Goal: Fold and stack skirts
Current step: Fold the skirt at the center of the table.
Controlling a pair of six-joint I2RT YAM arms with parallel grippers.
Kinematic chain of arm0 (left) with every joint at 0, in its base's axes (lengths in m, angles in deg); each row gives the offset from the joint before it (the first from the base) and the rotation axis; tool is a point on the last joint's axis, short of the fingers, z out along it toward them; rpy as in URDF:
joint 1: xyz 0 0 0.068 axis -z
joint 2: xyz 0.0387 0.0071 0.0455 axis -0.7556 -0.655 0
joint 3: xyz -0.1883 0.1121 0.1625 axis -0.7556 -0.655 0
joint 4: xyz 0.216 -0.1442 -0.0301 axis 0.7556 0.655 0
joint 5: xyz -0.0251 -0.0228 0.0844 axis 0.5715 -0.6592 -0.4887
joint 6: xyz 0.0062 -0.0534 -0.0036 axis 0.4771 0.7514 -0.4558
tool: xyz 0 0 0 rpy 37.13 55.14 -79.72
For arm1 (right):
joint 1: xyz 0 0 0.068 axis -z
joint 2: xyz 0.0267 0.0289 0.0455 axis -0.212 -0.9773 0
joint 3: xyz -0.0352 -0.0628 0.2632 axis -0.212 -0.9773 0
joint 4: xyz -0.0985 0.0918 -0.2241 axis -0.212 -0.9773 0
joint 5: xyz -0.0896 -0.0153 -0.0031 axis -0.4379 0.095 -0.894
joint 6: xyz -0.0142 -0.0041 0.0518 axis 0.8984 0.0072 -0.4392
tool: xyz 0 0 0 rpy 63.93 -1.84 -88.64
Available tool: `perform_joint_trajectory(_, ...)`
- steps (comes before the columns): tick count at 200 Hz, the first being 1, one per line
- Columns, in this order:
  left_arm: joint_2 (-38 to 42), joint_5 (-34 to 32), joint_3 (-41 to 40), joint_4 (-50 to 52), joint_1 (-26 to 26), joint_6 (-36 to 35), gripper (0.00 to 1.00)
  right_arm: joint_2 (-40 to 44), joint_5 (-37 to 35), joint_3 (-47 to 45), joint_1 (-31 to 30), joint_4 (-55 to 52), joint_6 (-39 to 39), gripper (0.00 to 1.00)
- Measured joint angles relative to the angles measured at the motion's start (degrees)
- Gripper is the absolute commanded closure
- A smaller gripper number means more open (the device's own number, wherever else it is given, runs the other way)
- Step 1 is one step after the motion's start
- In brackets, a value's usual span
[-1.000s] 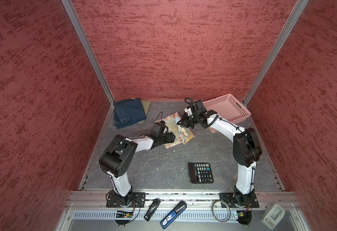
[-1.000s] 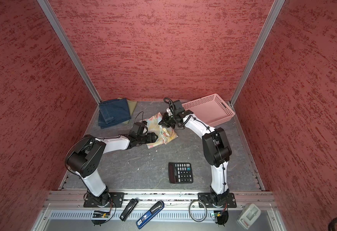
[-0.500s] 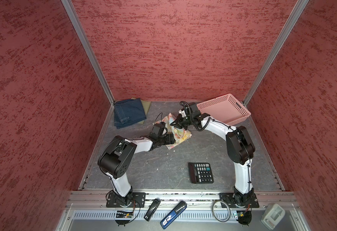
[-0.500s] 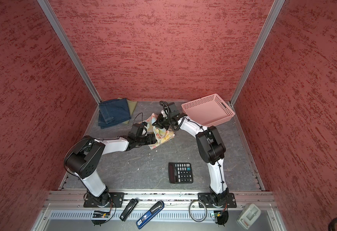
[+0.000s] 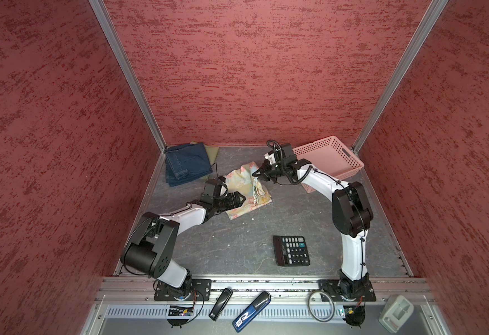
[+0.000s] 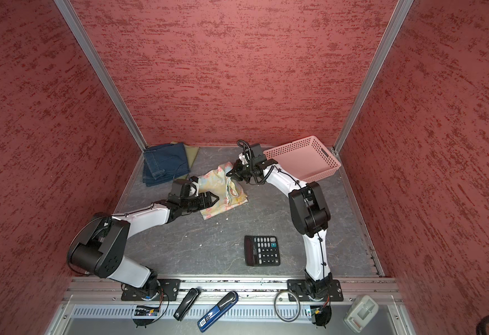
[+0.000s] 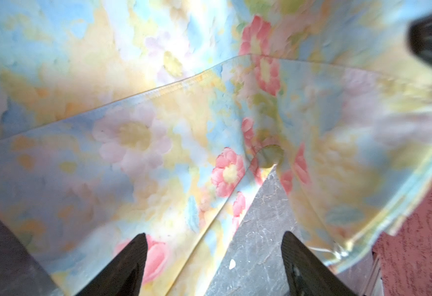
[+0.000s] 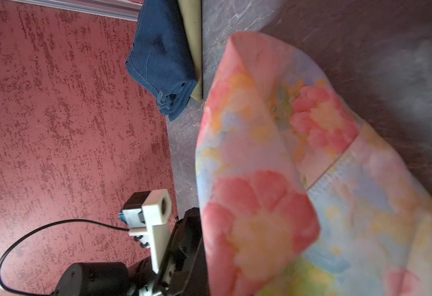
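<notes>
At the far-left corner of the table (image 5: 237,240) the folded denim skirt (image 5: 185,165) lies on the olive-green skirt (image 5: 213,150), of which only an edge shows; I read that as the stack, two of three. Right of it, toward mid-table, the left gripper (image 5: 241,198) sits low at the near-left part of the floral skirt (image 5: 246,188), spread wide and holding nothing. The left wrist view shows its fingertips (image 7: 133,256) apart, cloth under one and bare table under the other. Floral skirt is bunched and partly doubled, with a ridge of cloth pulled up on its right side. Right gripper (image 5: 258,174) is at that ridge, closed tight. Its fingers are hidden in the right wrist view, but cloth draped close before that lens tells me it pinches a fold of the floral skirt. Risks, as I judge them: only one pinch carries the cloth, so a drag across may slide the whole garment instead of folding it. A thin pinch may also slip and drop the fold crooked. Left fingers closing from here could catch one layer only, or scrape the table. Calculator (image 5: 291,251) lies well apart, nearer me. Pink basket (image 5: 334,156) stands just behind the right arm, so a wide elbow swing could knock it.
</notes>
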Motion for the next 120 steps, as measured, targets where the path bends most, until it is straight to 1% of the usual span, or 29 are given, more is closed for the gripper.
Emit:
perform_joint_trajectory(6, 0.8, 0.3, 0.0, 0.0, -0.2, 0.4, 0.18, 0.0, 0.0, 0.0, 0.3, -0.5, 0.5, 1.00)
perform_joint_trajectory(16, 2.4, 0.7, 0.0, 0.3, -0.8, 1.1, 0.21, 0.0, -0.1, 0.0, 0.8, -1.0, 1.3, 1.00)
perform_joint_trajectory(43, 6.7, 0.4, 0.2, 3.0, -4.0, 3.1, 0.39, 0.3, -0.3, -0.2, 2.1, -2.5, 3.2, 1.00)
perform_joint_trajectory(56, 7.3, -0.7, 0.8, 5.7, -6.6, 3.7, 0.43, 0.7, -0.5, -0.3, 2.5, -3.2, 4.0, 1.00)
perform_joint_trajectory(70, 6.2, -1.7, 1.9, 8.7, -9.3, 4.2, 0.45, 1.0, -0.5, -0.3, 2.7, -3.5, 4.6, 1.00)
perform_joint_trajectory(75, 5.5, -1.8, 2.3, 9.6, -10.4, 4.5, 0.47, 1.1, -0.5, -0.3, 2.7, -3.5, 4.8, 1.00)
perform_joint_trajectory(80, 4.7, -1.7, 2.6, 10.2, -11.2, 4.8, 0.50, 1.1, -0.5, -0.3, 2.7, -3.5, 5.0, 1.00)
perform_joint_trajectory(90, 2.8, -1.6, 2.9, 11.0, -12.5, 4.9, 0.60, 1.2, -0.5, -0.4, 2.7, -3.6, 5.4, 1.00)
perform_joint_trajectory(96, 1.6, -1.5, 2.9, 11.3, -13.2, 5.1, 0.62, 1.2, -0.5, -0.4, 2.7, -3.6, 5.5, 1.00)
perform_joint_trajectory(105, -0.2, -1.2, 2.9, 11.6, -13.6, 5.8, 0.63, 1.3, -0.5, -0.6, 2.7, -3.6, 5.7, 1.00)
perform_joint_trajectory(120, -3.2, -0.7, 2.9, 11.7, -13.7, 6.4, 0.72, 1.4, -0.5, -0.9, 2.7, -3.8, 6.1, 1.00)
